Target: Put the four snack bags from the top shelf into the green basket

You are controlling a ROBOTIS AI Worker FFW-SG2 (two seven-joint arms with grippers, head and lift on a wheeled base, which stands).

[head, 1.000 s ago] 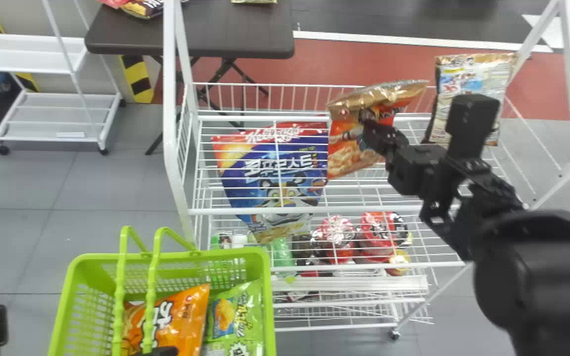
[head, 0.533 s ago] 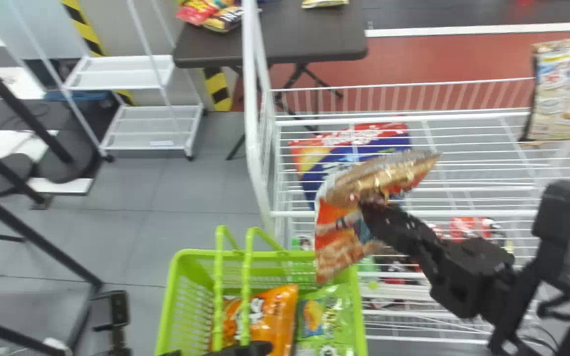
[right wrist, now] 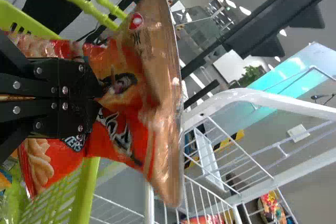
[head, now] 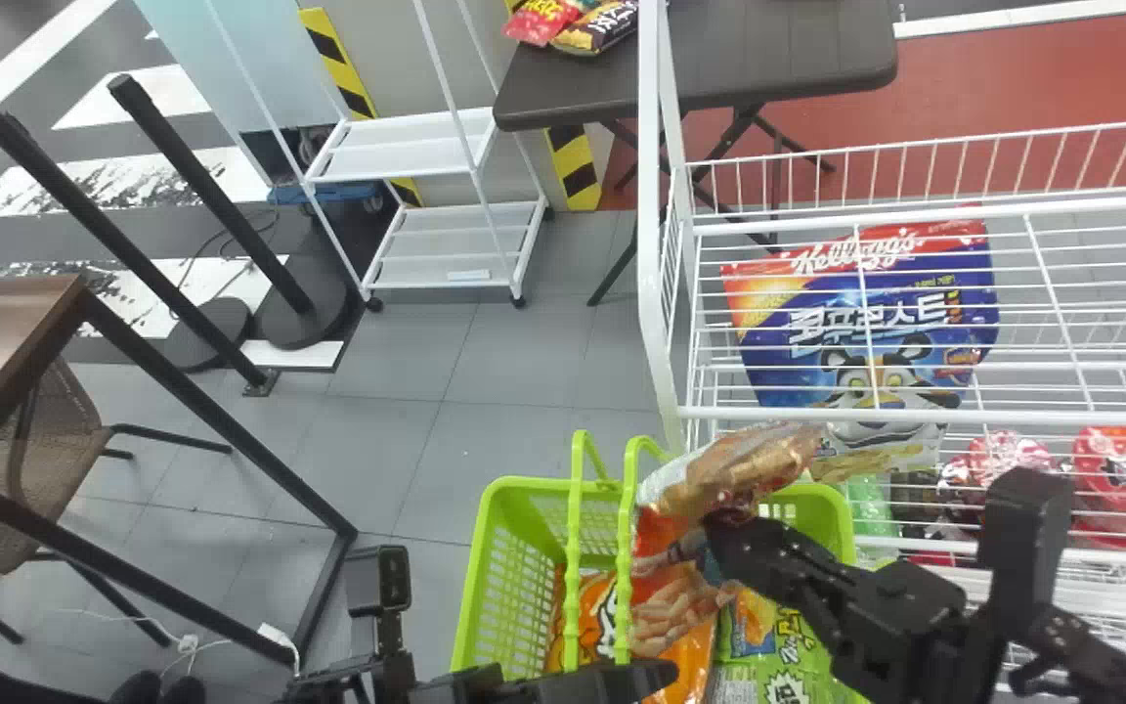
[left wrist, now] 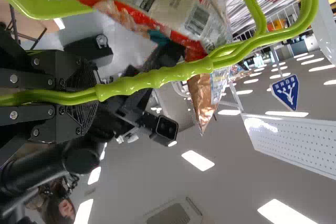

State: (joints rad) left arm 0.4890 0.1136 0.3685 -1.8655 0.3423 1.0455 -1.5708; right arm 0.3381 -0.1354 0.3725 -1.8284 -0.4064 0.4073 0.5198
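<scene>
Clamped around the green handles (head: pixel 624 587) are the jaws of the left gripper (head: pixel 622 682); those of the right gripper (head: pixel 717 528) pinch a red-orange snack bag (head: pixel 666 577) near its top.

From the left, a brown desk (head: pixel 21 328) and woven chair (head: pixel 64 445) stand on grey floor tiles (head: pixel 504 411). Farther off come a white cart (head: pixel 407 161) and a dark folding table (head: pixel 768 49) with packets at its left end. At right is a white wire rack (head: pixel 915 416), a blue-and-red cereal bag (head: pixel 915 284) lying on its upper shelf.

The left wrist view gives the pinched bag's pale back with a barcode (left wrist: pixel 197 20), and a blue sign (left wrist: pixel 286 92) beyond. The right wrist view gives its crimped gold edge (right wrist: pixel 167 129) and a leafy plant (right wrist: pixel 252 75).

The pinched bag hangs tilted and creased over the green basket (head: pixel 499 572), near the right-hand handle. Inside the basket lie an orange bag (head: pixel 695 655) and, to its right, green packaging (head: pixel 788 650).
</scene>
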